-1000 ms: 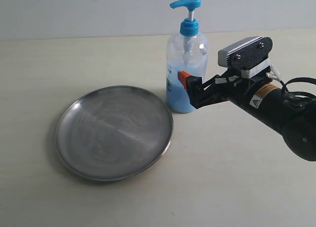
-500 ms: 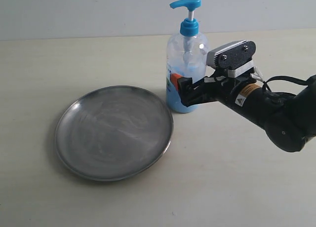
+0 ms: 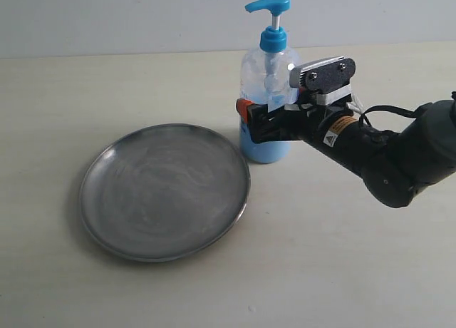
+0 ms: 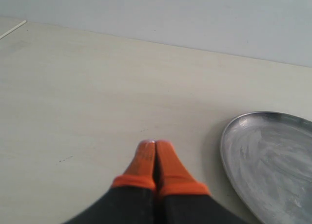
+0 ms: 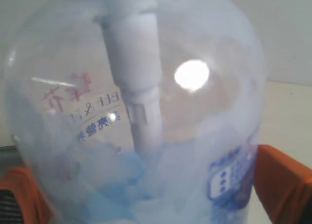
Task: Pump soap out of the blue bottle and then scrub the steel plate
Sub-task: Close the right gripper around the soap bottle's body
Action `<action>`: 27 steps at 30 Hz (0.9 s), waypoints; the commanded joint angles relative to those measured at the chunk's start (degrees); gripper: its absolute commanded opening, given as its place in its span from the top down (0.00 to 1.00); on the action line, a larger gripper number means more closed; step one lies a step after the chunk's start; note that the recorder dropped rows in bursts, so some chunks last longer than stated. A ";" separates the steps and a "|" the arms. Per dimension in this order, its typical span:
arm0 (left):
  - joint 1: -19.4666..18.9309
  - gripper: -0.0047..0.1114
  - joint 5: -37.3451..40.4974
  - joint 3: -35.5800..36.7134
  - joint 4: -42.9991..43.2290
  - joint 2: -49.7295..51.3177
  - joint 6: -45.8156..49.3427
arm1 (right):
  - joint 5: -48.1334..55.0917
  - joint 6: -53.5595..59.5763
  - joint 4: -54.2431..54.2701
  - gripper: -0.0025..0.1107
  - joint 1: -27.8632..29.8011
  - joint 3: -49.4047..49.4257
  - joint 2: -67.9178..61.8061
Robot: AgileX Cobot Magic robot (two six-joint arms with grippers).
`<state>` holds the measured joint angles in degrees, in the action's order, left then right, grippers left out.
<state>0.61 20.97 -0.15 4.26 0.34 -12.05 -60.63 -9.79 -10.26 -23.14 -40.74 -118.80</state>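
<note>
The blue bottle (image 3: 268, 85) stands upright just behind the right rim of the steel plate (image 3: 164, 191), with pale blue soap (image 3: 261, 148) in its lower part. My right gripper (image 3: 258, 121) is open and straddles the bottle's body at mid height. In the right wrist view the bottle (image 5: 136, 102) fills the frame and soap (image 5: 107, 199) pools low inside it. That gripper (image 5: 151, 191) shows an orange fingertip (image 5: 285, 185) on either side of the bottle. My left gripper (image 4: 155, 145) is shut and empty, well above bare table beside the plate (image 4: 273, 156).
The pale table (image 3: 342, 271) meets a light wall at the back. The right arm's dark body (image 3: 385, 157) and its cable stretch from the right edge toward the bottle. The left arm is outside the exterior view.
My right gripper has slid left toward the bottle, going from beside it to having its fingers around the body. Bottle and plate have stayed put.
</note>
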 commanded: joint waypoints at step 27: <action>-0.12 0.96 -0.37 0.15 0.17 -0.34 -0.23 | -5.46 2.43 2.94 0.36 -0.16 -3.68 -3.54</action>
<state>0.61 20.97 -0.15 4.26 0.34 -12.05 -65.50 -8.38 -8.35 -23.26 -44.12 -122.30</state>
